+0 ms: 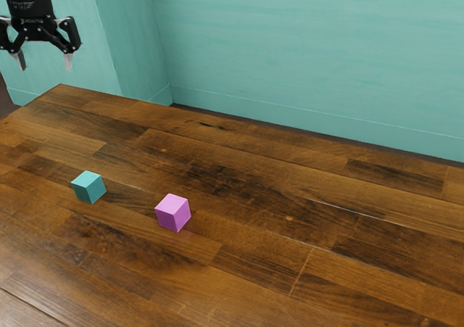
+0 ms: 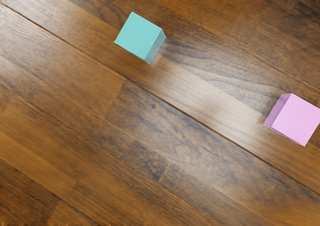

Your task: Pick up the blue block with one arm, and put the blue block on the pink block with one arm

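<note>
nothing is done yet: the gripper (image 1: 43,57) hangs high, opened wide and empty. the blue block (image 1: 88,187) sits on the table (image 1: 304,218), the pink block (image 1: 172,212) near, at its four o'clock. grasping and stacking both remain.

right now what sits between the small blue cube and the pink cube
Nothing; just bare dark wooden tabletop between the teal-blue cube and the pink cube, in both views.

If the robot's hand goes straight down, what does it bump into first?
Probably the bare wooden table. The hand hangs open high above it, pointing down, and in the wrist view the blue block and pink block sit off to the side of it. Depth is hard to judge.
</note>
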